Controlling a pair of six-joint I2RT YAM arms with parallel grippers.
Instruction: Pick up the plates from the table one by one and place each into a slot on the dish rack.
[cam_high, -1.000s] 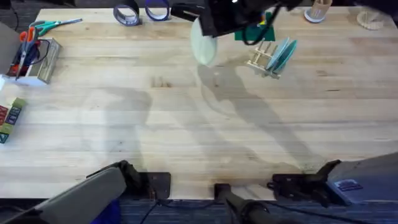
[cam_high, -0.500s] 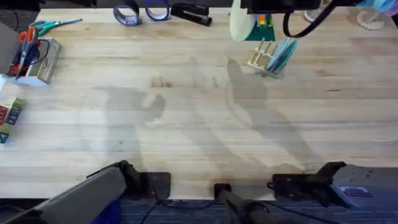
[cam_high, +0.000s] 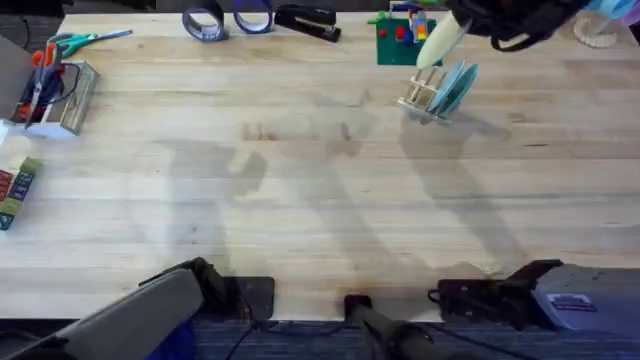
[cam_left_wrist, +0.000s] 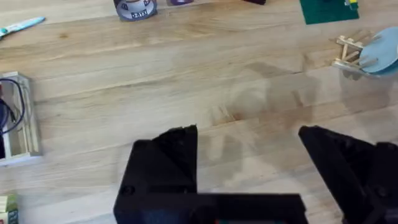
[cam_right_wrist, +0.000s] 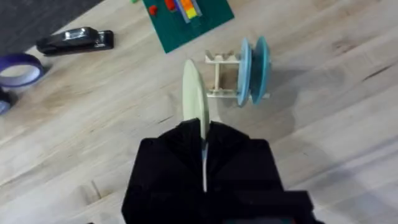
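**Last plate carried over to the rack**

Overhead: a second ago the right gripper (cam_high: 470, 22) held the pale yellow plate (cam_high: 437, 42) left of the dish rack (cam_high: 425, 95); now, in the upper right of the frame, the plate hangs tilted just above the rack, where two blue plates (cam_high: 455, 85) already stand. The table (cam_high: 300, 200) holds no loose plates, so this looks like the final one.

Left wrist: the left gripper (cam_left_wrist: 249, 162) hovers high over bare wood, fingers spread wide, holding nothing (idle, apparently).

Right wrist: the fingers are clamped on the plate's edge, the plate upright beside the rack's free slot at frame centre. Lowering it between the pegs should be next.
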